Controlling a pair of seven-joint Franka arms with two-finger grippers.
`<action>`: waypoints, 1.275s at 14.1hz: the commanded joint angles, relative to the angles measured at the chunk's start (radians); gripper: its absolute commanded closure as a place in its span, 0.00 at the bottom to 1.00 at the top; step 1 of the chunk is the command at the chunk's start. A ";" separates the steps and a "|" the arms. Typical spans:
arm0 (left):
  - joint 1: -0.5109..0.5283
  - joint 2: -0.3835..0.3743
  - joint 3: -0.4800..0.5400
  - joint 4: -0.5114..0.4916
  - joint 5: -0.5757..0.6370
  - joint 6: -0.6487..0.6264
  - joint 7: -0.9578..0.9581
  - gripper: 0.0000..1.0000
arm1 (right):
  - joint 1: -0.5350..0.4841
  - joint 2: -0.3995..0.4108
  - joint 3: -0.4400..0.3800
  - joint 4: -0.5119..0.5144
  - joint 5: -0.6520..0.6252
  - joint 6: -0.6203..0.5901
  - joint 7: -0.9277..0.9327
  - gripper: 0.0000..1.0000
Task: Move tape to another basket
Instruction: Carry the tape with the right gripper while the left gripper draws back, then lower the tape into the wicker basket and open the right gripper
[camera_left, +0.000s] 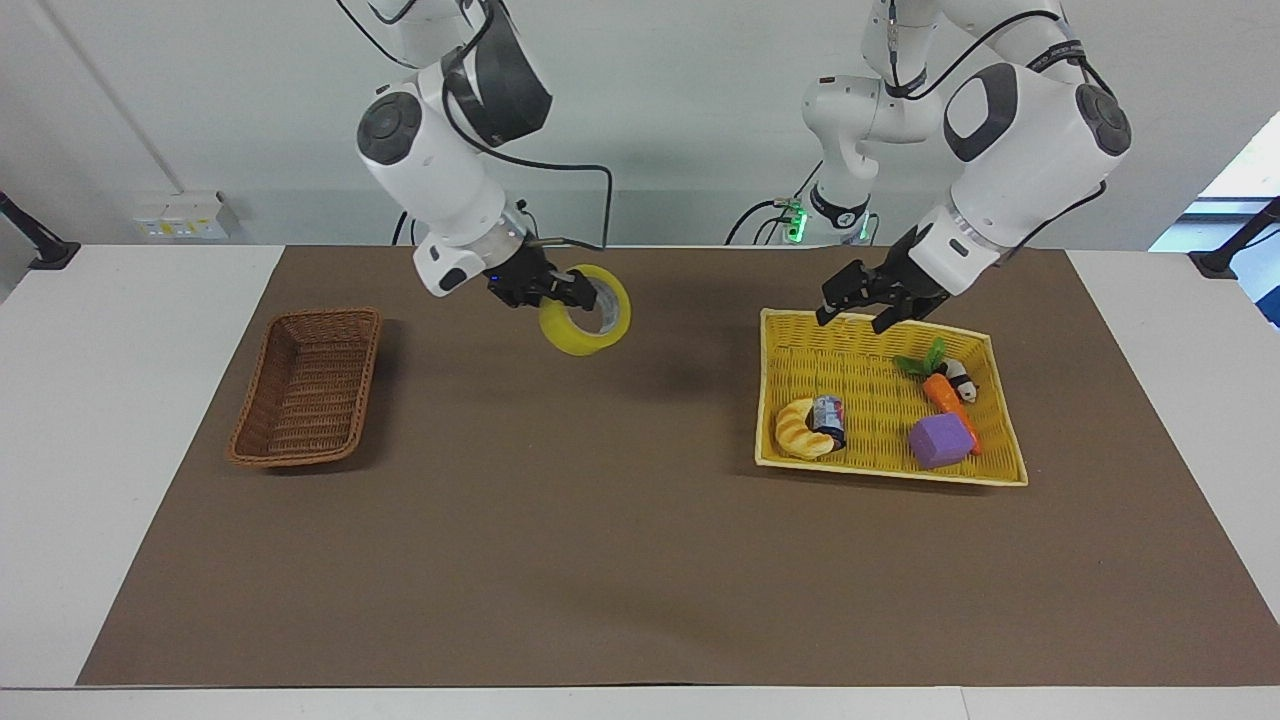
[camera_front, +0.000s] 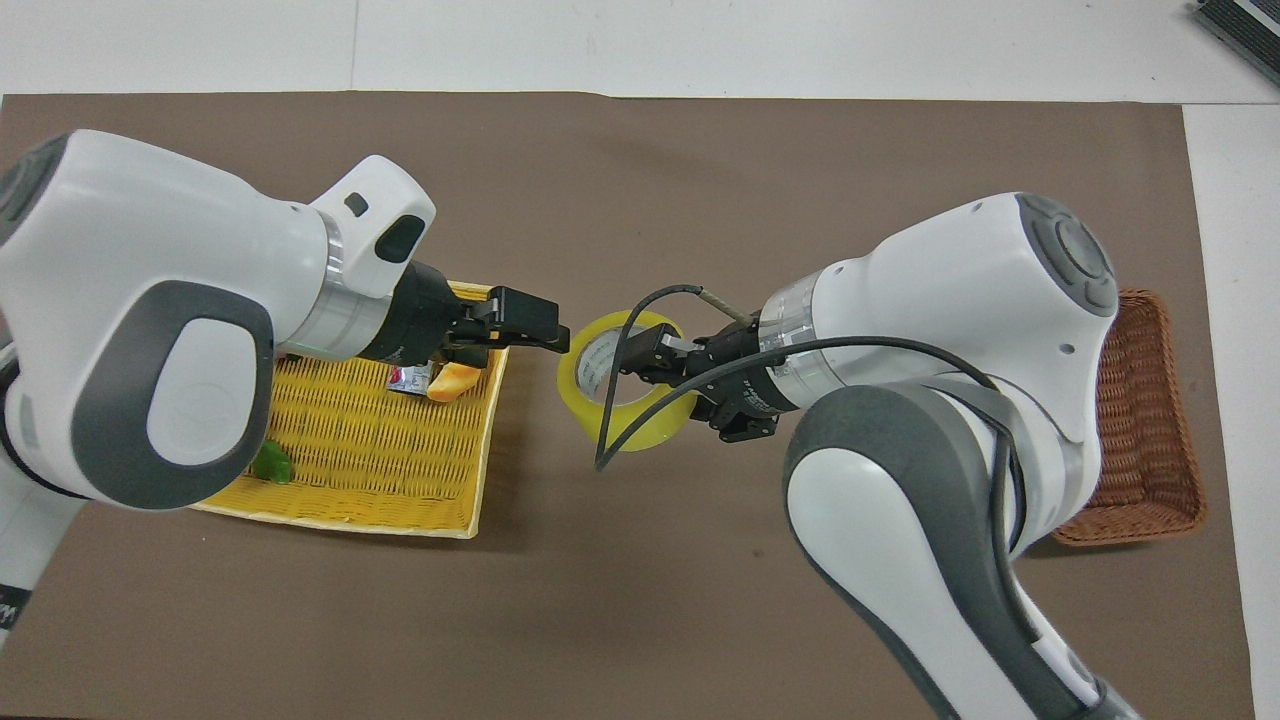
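Note:
The yellow tape roll (camera_left: 586, 322) hangs in the air over the brown mat, between the two baskets. My right gripper (camera_left: 583, 297) is shut on its rim, with one finger inside the white core. The roll also shows in the overhead view (camera_front: 622, 420), held by the right gripper (camera_front: 640, 360). The brown wicker basket (camera_left: 305, 390) stands empty at the right arm's end of the table and shows in the overhead view (camera_front: 1140, 420). My left gripper (camera_left: 862, 308) is open and empty high over the yellow tray (camera_left: 870, 385), apart from the tape.
The yellow tray (camera_front: 400, 470) at the left arm's end holds a croissant toy (camera_left: 798, 428), a small can (camera_left: 829, 412), a purple cube (camera_left: 940, 441) and a carrot toy (camera_left: 945, 392). A brown mat (camera_left: 600, 520) covers the table.

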 joint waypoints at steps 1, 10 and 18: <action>0.061 -0.011 -0.009 0.021 0.110 -0.053 0.006 0.00 | -0.106 -0.040 0.008 -0.052 -0.082 -0.034 -0.219 1.00; 0.159 -0.025 -0.008 0.200 0.343 -0.313 0.257 0.00 | -0.568 -0.094 0.008 -0.293 -0.234 0.109 -0.905 1.00; 0.161 -0.037 0.017 0.215 0.339 -0.344 0.247 0.00 | -0.656 0.024 0.010 -0.335 -0.214 0.216 -0.953 1.00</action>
